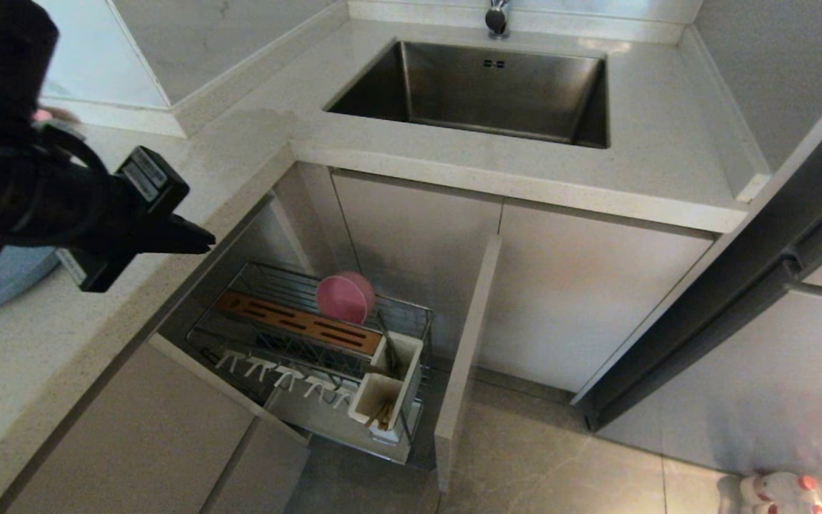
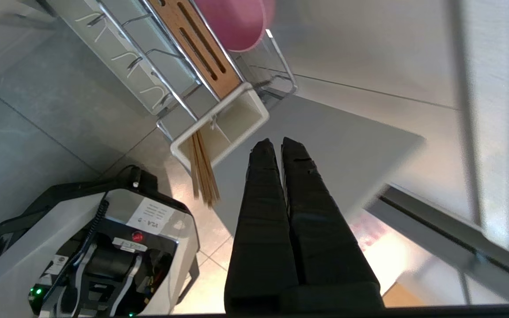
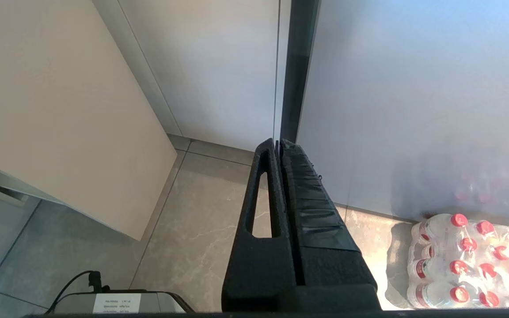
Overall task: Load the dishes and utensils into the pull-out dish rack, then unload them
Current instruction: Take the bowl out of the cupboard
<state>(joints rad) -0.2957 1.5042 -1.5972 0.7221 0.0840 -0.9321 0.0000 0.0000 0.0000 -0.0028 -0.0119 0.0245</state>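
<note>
The pull-out dish rack [image 1: 279, 275] stands drawn out below the counter. A pink bowl [image 1: 344, 298] rests on edge behind its brown wooden strip [image 1: 290, 321]. Light-wood chopsticks [image 1: 381, 415] stick out of the near compartment of the white utensil box [image 1: 372, 400], and a thin metal utensil [image 1: 387, 341] leans in the far compartment. A blue plate [image 1: 4, 275] lies on the counter, partly under my left arm. My left gripper [image 1: 207, 241] hovers over the counter edge above the rack, shut and empty. In the left wrist view this gripper [image 2: 276, 142] points past the box [image 2: 241, 121] and chopsticks [image 2: 203, 176]. My right gripper [image 3: 277, 142] hangs shut well above the floor.
The rack's beige front panel [image 1: 468, 357] juts out over the floor tiles. A steel sink [image 1: 496, 89] with a faucet [image 1: 496, 18] is set in the counter behind. A pack of water bottles [image 3: 466, 260] lies on the floor at the right. My base [image 2: 104, 247] is in front of the rack.
</note>
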